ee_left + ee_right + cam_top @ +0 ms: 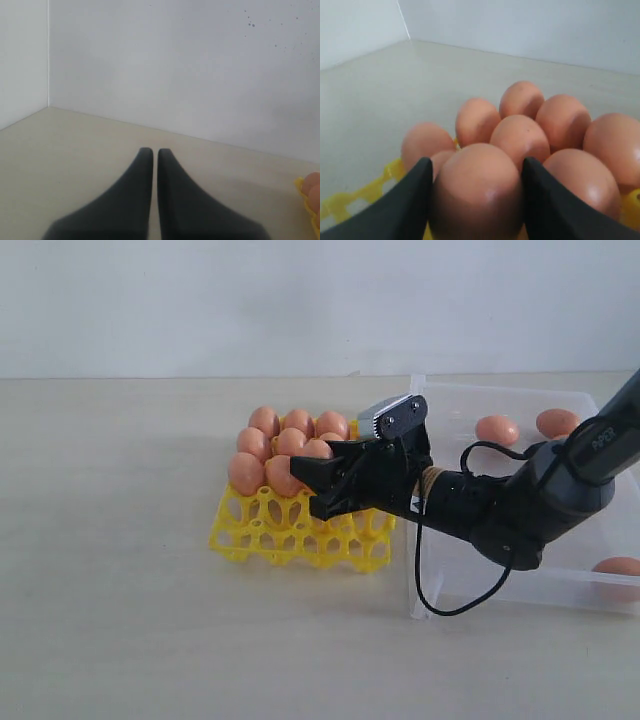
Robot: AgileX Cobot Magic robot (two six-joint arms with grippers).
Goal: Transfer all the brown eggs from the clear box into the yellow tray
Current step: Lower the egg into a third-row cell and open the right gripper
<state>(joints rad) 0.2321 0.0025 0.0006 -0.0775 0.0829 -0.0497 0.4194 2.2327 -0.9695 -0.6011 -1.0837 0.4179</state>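
While a free cup is sought, one brown egg (476, 195) is clamped in the right gripper (306, 486) and held low over the yellow tray (300, 540) beside seated eggs (265, 421); three are seen in the clear box (520, 586). The left gripper (151, 156) is closed, empty.

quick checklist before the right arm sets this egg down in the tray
1. Grip: right gripper has a finger on each side of a brown egg - ok
2. Position: that egg hangs over the yellow tray, next to the seated eggs - ok
3. Free cup straight below: hidden by egg and fingers - cannot tell
4. Gap to the nearest seated eggs: close, contact unclear - cannot tell
5. Other arm clear: left gripper shut, over bare table - ok
6. Box emptied: clear box holds three eggs - not ok
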